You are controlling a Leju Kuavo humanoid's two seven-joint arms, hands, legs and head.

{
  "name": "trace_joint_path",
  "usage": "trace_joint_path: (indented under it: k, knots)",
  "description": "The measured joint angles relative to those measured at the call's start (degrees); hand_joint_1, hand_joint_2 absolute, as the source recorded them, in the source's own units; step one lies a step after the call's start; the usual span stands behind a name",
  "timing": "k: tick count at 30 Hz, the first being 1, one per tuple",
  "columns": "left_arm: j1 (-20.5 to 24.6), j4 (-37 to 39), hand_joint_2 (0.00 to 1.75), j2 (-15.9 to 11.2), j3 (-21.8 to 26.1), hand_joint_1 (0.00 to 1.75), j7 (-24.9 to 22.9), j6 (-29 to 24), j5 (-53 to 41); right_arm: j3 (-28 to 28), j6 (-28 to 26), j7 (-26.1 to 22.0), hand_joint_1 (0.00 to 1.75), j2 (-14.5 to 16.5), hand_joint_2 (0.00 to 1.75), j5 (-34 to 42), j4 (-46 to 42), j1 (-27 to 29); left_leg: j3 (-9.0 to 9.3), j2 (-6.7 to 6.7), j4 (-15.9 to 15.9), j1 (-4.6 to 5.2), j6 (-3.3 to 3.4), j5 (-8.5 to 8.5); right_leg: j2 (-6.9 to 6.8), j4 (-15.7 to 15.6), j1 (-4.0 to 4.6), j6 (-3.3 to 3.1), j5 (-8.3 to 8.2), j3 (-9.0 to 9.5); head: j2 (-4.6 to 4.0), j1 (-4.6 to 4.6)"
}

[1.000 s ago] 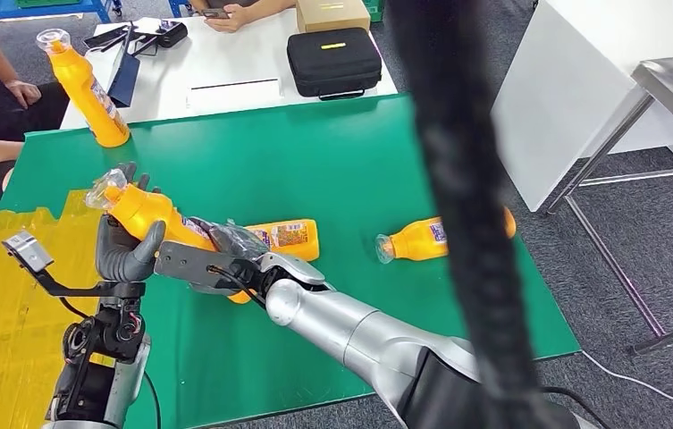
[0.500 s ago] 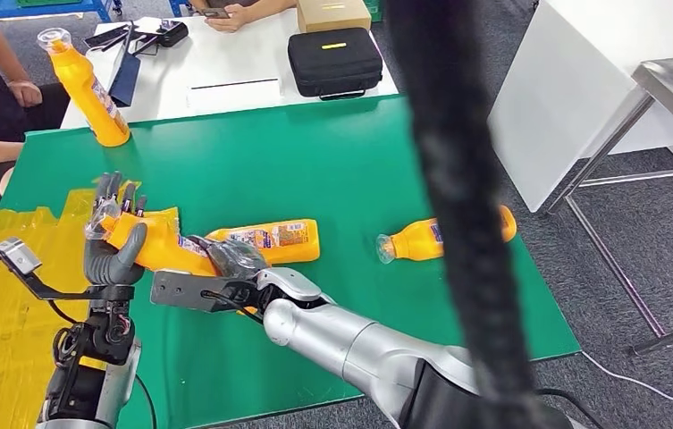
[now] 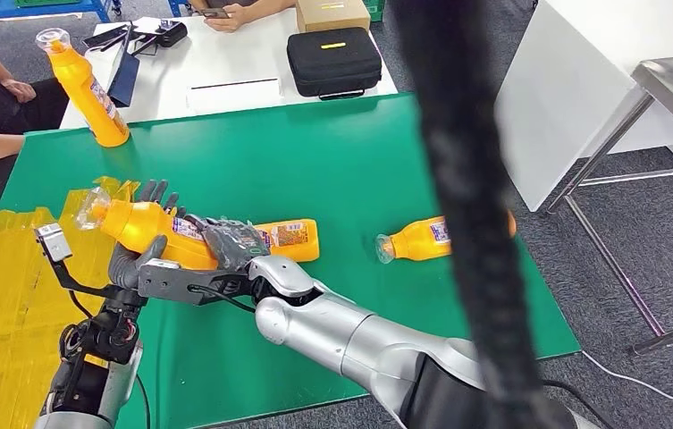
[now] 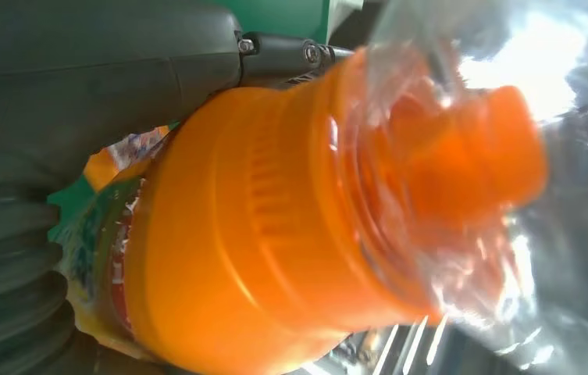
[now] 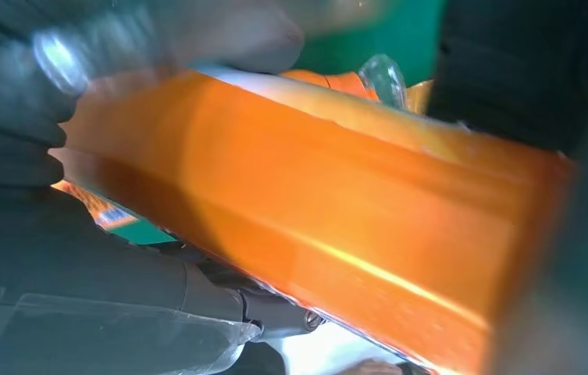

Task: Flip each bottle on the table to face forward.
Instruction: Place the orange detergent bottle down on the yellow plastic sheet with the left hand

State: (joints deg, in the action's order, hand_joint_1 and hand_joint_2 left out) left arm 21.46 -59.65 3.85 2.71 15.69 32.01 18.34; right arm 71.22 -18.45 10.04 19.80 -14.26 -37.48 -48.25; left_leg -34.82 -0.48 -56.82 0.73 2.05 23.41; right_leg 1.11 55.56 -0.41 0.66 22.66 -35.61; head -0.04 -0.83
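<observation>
Head view looked down on a green desk (image 3: 341,161), its left end covered with yellow tape. Beyond its far edge stood a white desk (image 3: 225,63) carrying a black case (image 3: 333,60), with a person's hand (image 3: 225,15) resting at its far side. Both silver arms reached to the near left of the green desk and shared one orange bottle, the held bottle (image 3: 149,228), which was tilted with its clear-wrapped cap pointing left and slightly far. The left hand (image 3: 136,259) cradled the bottle's neck end from beneath, thumb wrapped round the near side and fingers spread behind it. The right hand (image 3: 234,243) gripped the bottle's base end, fingers curled over the label. Just behind lay a second bottle (image 3: 288,238) on its side. A third bottle (image 3: 417,239) lay further right, cap to the left. A fourth bottle (image 3: 87,89) stood upright at the far left corner.
</observation>
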Motion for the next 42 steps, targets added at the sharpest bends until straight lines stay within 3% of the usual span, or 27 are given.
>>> trace_joint_path:
  k: [2, 12, 16, 30, 42]
  knots:
    - [-0.6, -0.3, 0.0, 0.1, -0.7, 0.0, -1.0, 0.9, 0.8, -0.1, -0.5, 0.1, 1.75, -0.1, 1.75, 0.5, 0.1, -0.7, 0.0, 0.0, 0.0, 0.0, 0.0, 0.0, 0.0, 0.0, 0.0, 0.0, 0.0, -0.01, 0.0, -0.01]
    - [-1.8, -3.2, 0.0, 0.4, -3.5, 0.0, -0.9, 0.3, 2.1, -3.9, -6.1, -3.5, 1.75, 0.1, 1.75, 3.8, 5.7, -3.8, -0.02, -0.04, 0.0, 0.01, 0.03, -0.04, -0.01, 0.0, -0.01, 0.0, -0.01, -0.01, 0.0, 0.0]
    - [-2.1, -3.4, 1.75, 0.5, -3.9, 0.0, -0.3, 0.0, 2.3, -4.5, -5.7, -3.5, 1.75, 0.2, 1.75, 3.4, 6.6, -4.2, -0.02, 0.0, 0.0, 0.01, 0.03, -0.04, 0.0, 0.0, 0.0, 0.01, -0.01, -0.02, 0.0, -0.02]
    - [-6.0, -7.7, 1.75, 1.3, -4.2, 0.0, 0.7, -3.7, 1.4, -1.3, -3.2, -0.5, 1.75, 0.3, 1.75, 5.0, 4.5, -2.1, -0.03, 0.01, 0.0, 0.0, 0.02, -0.03, 0.0, 0.0, 0.0, 0.0, 0.0, -0.06, 0.0, -0.02]
    - [-6.3, -8.6, 1.75, 1.6, -4.1, 0.0, 0.5, -5.8, 0.0, 1.5, -1.0, 2.0, 1.75, 0.3, 1.75, 4.5, 2.3, -1.3, -0.04, 0.03, 0.0, 0.0, 0.02, -0.03, 0.01, 0.0, 0.0, 0.0, 0.0, -0.07, 0.0, -0.03]
